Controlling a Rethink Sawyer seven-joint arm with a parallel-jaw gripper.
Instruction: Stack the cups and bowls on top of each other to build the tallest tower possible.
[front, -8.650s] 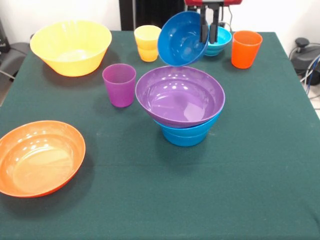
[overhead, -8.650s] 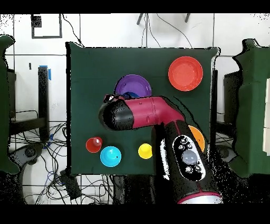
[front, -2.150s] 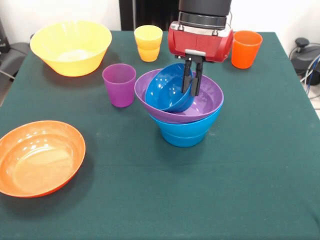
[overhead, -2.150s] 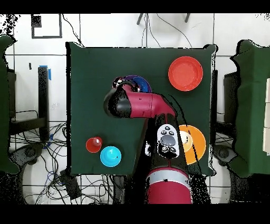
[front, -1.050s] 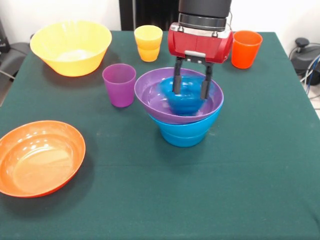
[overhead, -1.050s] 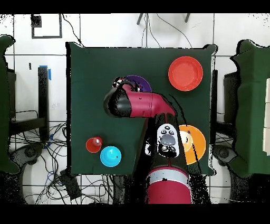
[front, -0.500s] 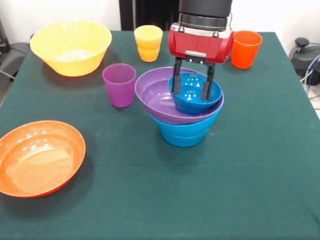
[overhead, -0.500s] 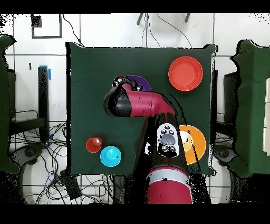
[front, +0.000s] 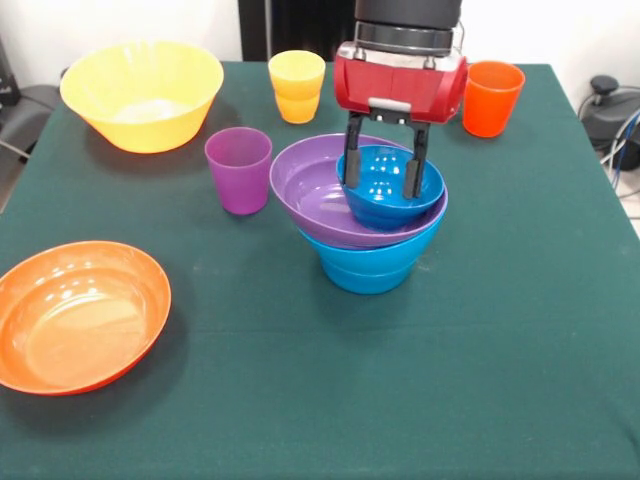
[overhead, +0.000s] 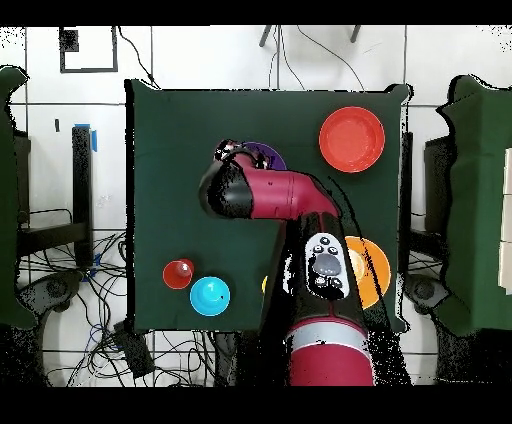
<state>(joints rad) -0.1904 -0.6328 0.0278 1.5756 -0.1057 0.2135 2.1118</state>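
Gripper (front: 384, 167) of red and black arm (overhead: 285, 197) hanging over tower, black fingers (front: 352, 160) spread wide, one on each side of small dark blue glossy plastic bowl (front: 390, 187), pinching nothing; whether touching its rim cannot be told. Small bowl upright inside wide purple glossy plastic bowl (front: 310, 190), toward that bowl's right side in front view. Purple bowl tilted, resting on mid-blue glossy plastic bowls (front: 372, 265) nested on green-clothed table (front: 400, 400).

Translucent purple plastic tumbler (front: 239, 169) just beside stack, to its left in front view. Translucent yellow plastic tumbler (front: 296, 86) farther back, large yellow plastic bowl (front: 142, 94) at far left corner, translucent orange plastic tumbler (front: 492, 97) at far right. Wide orange plastic bowl (front: 78, 315) well apart at near left. Small cyan plastic bowl (overhead: 210, 296) beside orange tumbler in overhead view, hidden behind arm in front view.
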